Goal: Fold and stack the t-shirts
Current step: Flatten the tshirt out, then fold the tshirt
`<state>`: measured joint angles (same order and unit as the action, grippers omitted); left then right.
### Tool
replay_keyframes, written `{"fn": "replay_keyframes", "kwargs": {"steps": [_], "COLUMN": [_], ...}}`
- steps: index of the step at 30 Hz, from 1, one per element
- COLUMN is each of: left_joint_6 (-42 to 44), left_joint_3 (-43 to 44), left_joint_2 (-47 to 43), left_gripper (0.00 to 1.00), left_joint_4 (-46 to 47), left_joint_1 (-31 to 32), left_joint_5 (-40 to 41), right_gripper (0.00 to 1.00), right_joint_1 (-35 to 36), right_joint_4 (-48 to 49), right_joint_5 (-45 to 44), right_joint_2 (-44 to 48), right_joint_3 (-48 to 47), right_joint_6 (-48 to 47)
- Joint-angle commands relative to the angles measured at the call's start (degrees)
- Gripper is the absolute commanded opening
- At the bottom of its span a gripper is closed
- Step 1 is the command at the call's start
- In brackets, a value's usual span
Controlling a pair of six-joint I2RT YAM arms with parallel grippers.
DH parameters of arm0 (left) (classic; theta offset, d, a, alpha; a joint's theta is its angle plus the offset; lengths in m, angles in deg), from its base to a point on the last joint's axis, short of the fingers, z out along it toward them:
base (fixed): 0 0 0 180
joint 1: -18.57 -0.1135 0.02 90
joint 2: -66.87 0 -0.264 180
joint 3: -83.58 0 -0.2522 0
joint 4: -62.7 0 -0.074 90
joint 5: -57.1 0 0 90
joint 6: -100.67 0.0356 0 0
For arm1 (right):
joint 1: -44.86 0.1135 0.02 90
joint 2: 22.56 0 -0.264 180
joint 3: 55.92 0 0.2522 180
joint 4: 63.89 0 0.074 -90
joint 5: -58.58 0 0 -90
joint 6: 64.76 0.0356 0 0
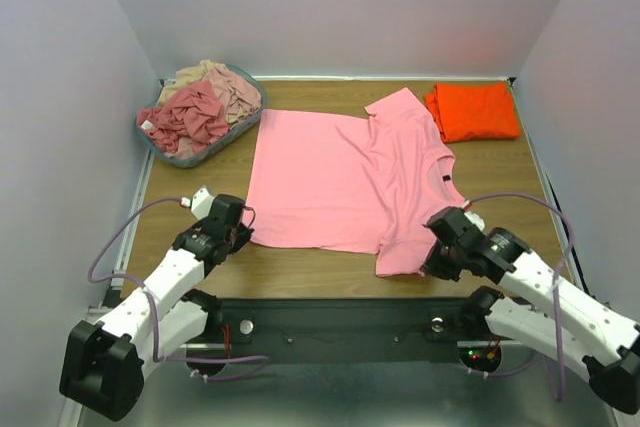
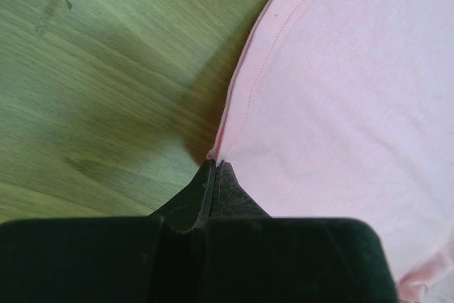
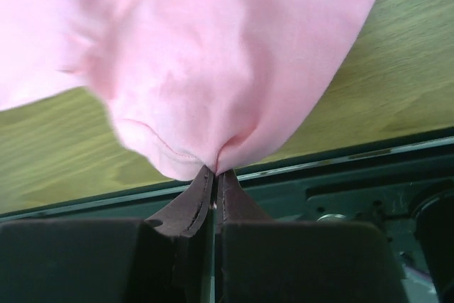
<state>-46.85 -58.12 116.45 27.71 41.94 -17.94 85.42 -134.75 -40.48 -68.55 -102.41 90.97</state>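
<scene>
Top external view shows the light pink t-shirt (image 1: 330,182) spread over the middle of the wooden table (image 1: 500,172), with its bottom hem to my left, its collar to my right, and one sleeve pointing to the far side. My left pincer (image 1: 243,230) is at the near left corner of this shirt and my right pincer (image 1: 432,265) is at its near right part, by the near sleeve. In the left wrist view my left pincer (image 2: 215,168) is clenched, the two fingertips pressed together exactly on the corner of the stitched hem, and the cloth beyond it lies flat on the wood. In the right wrist view my right pincer (image 3: 215,174) is also clenched, grasping a bunched fold of the same pink cloth beside a stitched edge; the cloth rises from the tips in a rounded, puffed shape, over the near edge of the table. A folded orange t-shirt (image 1: 472,111) lies at the far right corner, just beside the pink sleeve. At the far left stands the basket (image 1: 165,147), which holds a crumpled dusty rose t-shirt (image 1: 185,119) and, behind it, a beige t-shirt (image 1: 215,82).
</scene>
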Motion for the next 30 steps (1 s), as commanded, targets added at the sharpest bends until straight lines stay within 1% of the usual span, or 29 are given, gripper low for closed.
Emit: {"fn": "replay_keyframes", "kwargs": {"steps": [1, 5, 8, 9, 10, 11, 14, 21, 25, 28, 30], "left_joint_6": [-1.0, -2.2, -2.7, -2.9, -3.0, -3.1, -3.0, -3.6, -2.7, -1.5, -0.8], "left_joint_3": [1.9, 2.5, 2.7, 3.0, 2.9, 2.6, 2.4, 3.2, 3.2, 5.3, 7.4], "left_joint_2": [-1.6, -3.0, -3.0, -3.0, -3.0, -3.1, -3.4, -4.6, -4.0, -1.7, 0.8], "left_gripper": [0.0, 0.0, 0.0, 0.0, 0.0, 0.0, 0.0, 0.0, 0.0, 0.0, 0.0], "left_joint_4": [-2.5, -4.3, -6.0, -6.6, -6.7, -6.7, -6.1, -7.3, -3.5, -2.2, -2.0], "left_joint_1": [-0.3, -0.3, -0.3, -0.3, -0.3, -0.3, -0.3, -0.3, -0.3, -0.3, -0.4], "left_joint_5": [0.1, 1.3, 2.5, 2.7, 2.6, 2.1, 0.3, 0.5, -1.5, -1.7, -0.3], "right_gripper": [0.0, 0.0, 0.01, 0.01, 0.0, 0.0, 0.0, 0.0, 0.0, 0.0, 0.0], "right_joint_1": [0.0, 0.0, 0.0, 0.0, 0.0, 0.0, 0.0, 0.0, 0.0, 0.0, 0.0], "right_joint_4": [-10.3, -13.3, -17.6, -19.0, -21.0, -22.6, -22.6, -22.5, -20.2, -13.1, -9.9], "right_joint_5": [-5.6, -5.1, -6.8, -7.5, -9.5, -9.4, -8.5, -9.3, -9.7, -8.6, -10.1], "right_joint_2": [5.0, 5.8, 6.0, 6.5, 6.9, 7.5, 10.3, 9.8, 7.9, 5.8, 2.5], "right_joint_3": [-6.3, -8.4, -11.4, -13.7, -14.9, -16.5, -16.3, -15.3, -13.8, -11.3, -11.9], "right_joint_6": [6.1, 6.7, 7.4, 8.9, 9.8, 8.9, 10.3, 10.8, 9.6, 6.9, 5.6]}}
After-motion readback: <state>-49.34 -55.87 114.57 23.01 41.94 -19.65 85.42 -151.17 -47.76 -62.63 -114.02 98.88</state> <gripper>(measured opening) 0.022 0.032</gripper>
